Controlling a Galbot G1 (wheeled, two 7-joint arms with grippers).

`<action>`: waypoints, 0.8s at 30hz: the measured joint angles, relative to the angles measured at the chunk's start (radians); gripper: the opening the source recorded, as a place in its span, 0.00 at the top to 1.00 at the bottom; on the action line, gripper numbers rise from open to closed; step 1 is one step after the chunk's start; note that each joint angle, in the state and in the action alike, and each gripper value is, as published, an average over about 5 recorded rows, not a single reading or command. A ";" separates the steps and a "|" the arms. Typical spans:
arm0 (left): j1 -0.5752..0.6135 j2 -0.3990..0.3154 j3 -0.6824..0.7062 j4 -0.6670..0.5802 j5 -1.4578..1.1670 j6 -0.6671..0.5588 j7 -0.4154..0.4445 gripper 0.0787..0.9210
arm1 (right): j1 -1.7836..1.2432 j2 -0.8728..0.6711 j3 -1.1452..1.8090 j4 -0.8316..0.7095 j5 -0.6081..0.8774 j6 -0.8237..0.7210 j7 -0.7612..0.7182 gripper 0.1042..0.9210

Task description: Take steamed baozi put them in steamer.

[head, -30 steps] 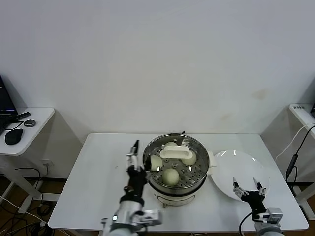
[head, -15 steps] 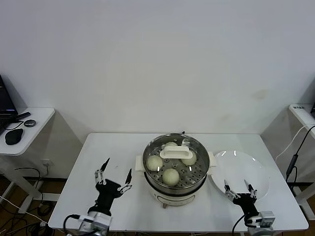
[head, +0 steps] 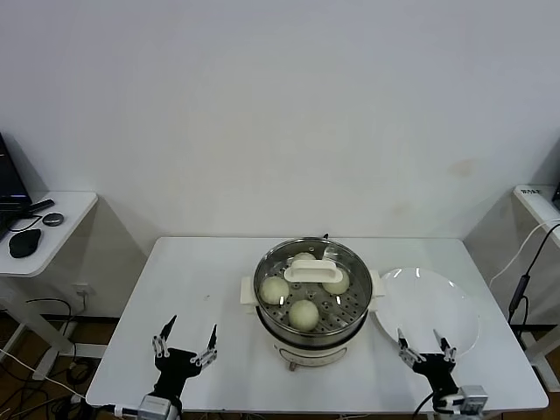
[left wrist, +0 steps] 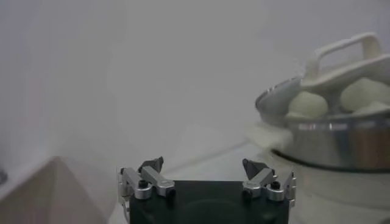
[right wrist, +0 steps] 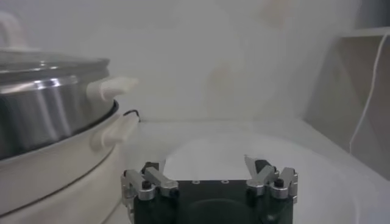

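**Baozi in the steamer, both grippers low and spread**

From the head view we see the steamer (head: 302,302) at the middle of the white table (head: 184,289), with its lid (head: 312,270) resting flat across the top of the pot. Three baozi (head: 304,313) show plainly on the perforated tray, and a fourth peeks out behind the lid handle. Just right of the steamer lies a white plate (head: 433,306), bare. Our left gripper (head: 185,348) sits at the near edge of the table, left of the steamer and well apart from it, fingers spread and holding nothing. Our right gripper (head: 425,350) sits at the near edge by the plate's front rim, fingers likewise spread and empty.

From the left wrist view we see the left gripper (left wrist: 206,172) with its fingertips wide apart, and beyond it the steamer (left wrist: 332,137) with baozi (left wrist: 308,105) rising above the rim under the closed lid (left wrist: 338,64).

From the right wrist view we see the right gripper (right wrist: 207,172) with fingers apart above the plate (right wrist: 225,149), the steamer (right wrist: 46,115) off to one side.
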 measured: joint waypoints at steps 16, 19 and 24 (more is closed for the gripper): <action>0.038 -0.002 0.014 0.029 -0.063 -0.016 0.001 0.12 | -0.070 -0.010 0.028 0.083 -0.015 -0.034 -0.019 0.12; 0.051 0.000 0.011 0.022 -0.067 -0.017 0.000 0.12 | -0.075 -0.011 0.034 0.095 -0.027 -0.042 -0.020 0.12; 0.079 0.001 0.009 0.003 -0.073 -0.012 -0.005 0.12 | -0.089 -0.019 0.045 0.117 -0.048 -0.067 -0.027 0.12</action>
